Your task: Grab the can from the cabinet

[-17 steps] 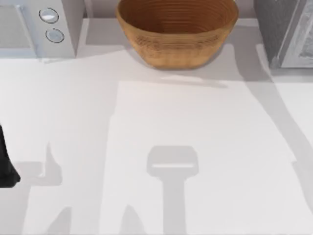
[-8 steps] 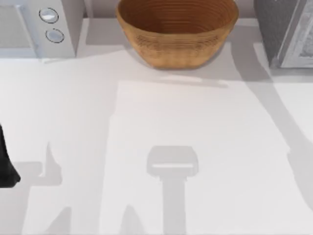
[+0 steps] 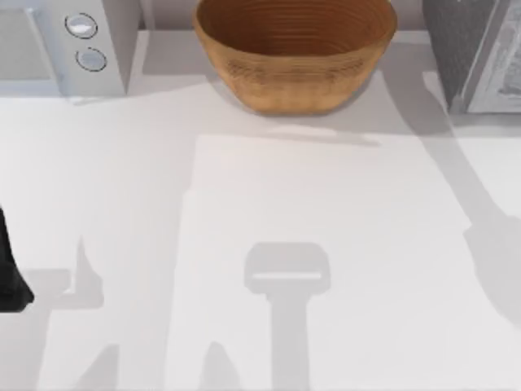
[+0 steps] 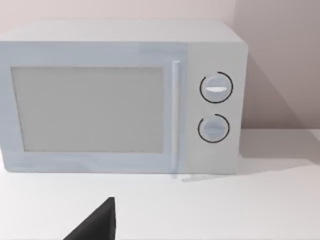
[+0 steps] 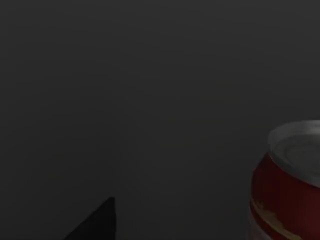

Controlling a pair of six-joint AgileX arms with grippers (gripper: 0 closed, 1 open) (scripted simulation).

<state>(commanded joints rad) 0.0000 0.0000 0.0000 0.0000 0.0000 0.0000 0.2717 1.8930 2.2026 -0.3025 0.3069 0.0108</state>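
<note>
The can (image 5: pixel 287 185) is red with a silvery, pale top end and stands upright in a dark enclosed space in the right wrist view. A black edge of my right gripper (image 5: pixel 97 222) shows a little apart from the can, not touching it. The grey cabinet (image 3: pixel 460 49) stands at the table's back right corner in the top view. My left gripper (image 3: pixel 10 273) is parked at the table's left edge and faces the microwave; a black part of the left gripper (image 4: pixel 97 222) shows in the left wrist view.
A big brown woven bowl (image 3: pixel 293 57) sits at the back centre. A pale microwave (image 3: pixel 65 49) with two dials stands at the back left, and the left wrist view looks at the microwave (image 4: pixel 120 100) with its door closed. The arms' shadows lie across the white table (image 3: pixel 326 204).
The right arm's shadow on the table's right side has grown and shifted left and toward the cabinet. The left arm has not moved.
</note>
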